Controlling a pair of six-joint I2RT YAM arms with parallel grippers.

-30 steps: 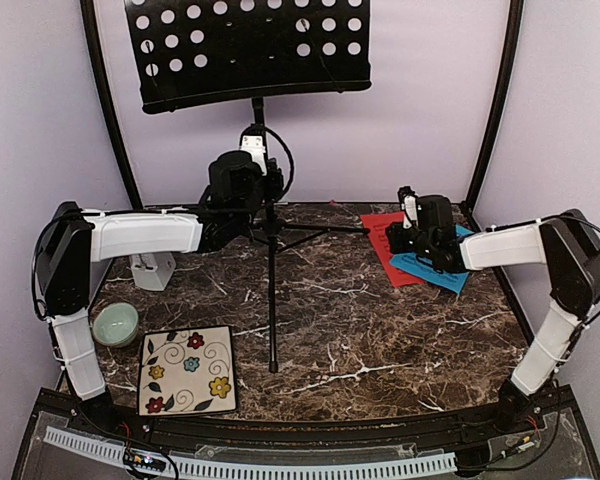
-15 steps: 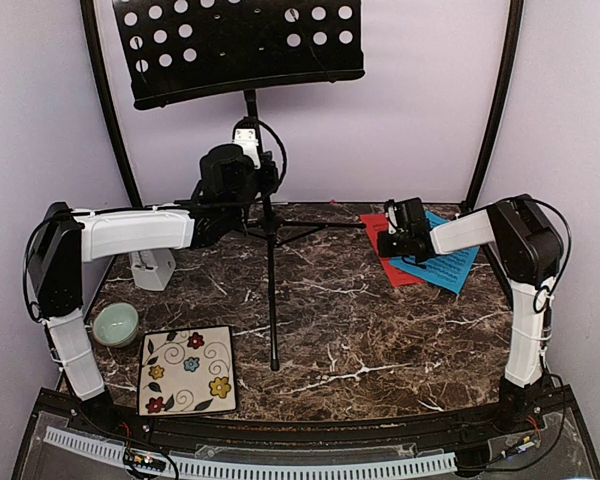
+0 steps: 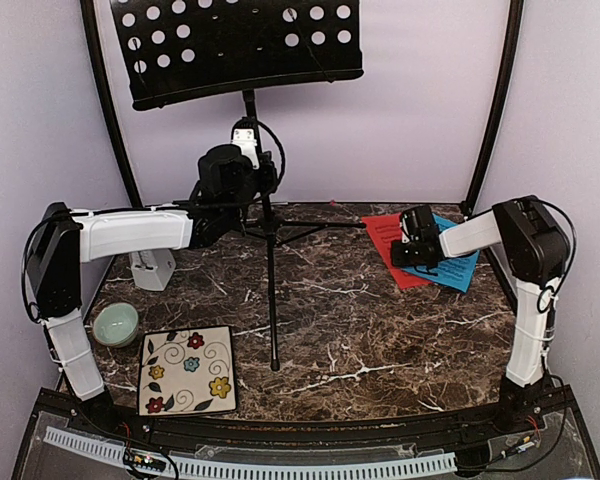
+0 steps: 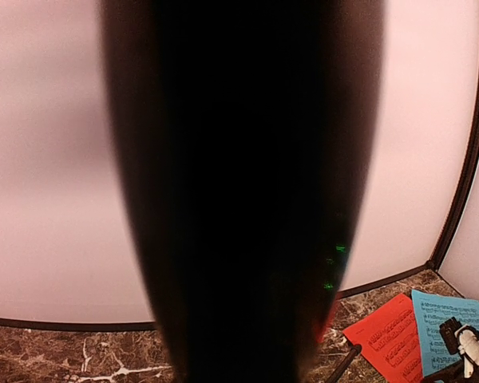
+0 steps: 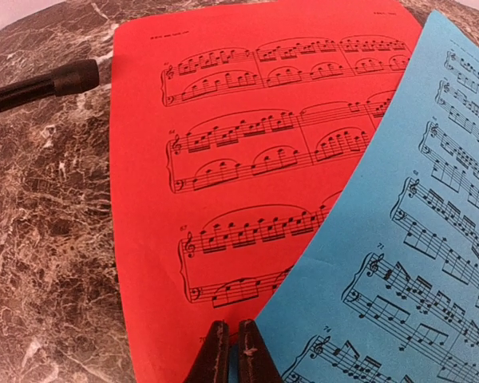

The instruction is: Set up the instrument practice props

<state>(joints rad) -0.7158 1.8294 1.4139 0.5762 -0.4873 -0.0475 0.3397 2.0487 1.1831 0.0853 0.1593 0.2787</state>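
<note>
Right claw: fingers pressed together at the blue sheet's edge, over the red sheet; pinch unclear. Both sheets lie right of the stand. Left claw clamps its pole. Metronome stands left of the stand.

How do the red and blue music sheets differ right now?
The red sheet lies underneath; the blue sheet overlaps its right side. The red sheet reaches nearer the stand's leg; the blue sheet lies farther right. Both carry printed music and lie on the marble table.
</note>
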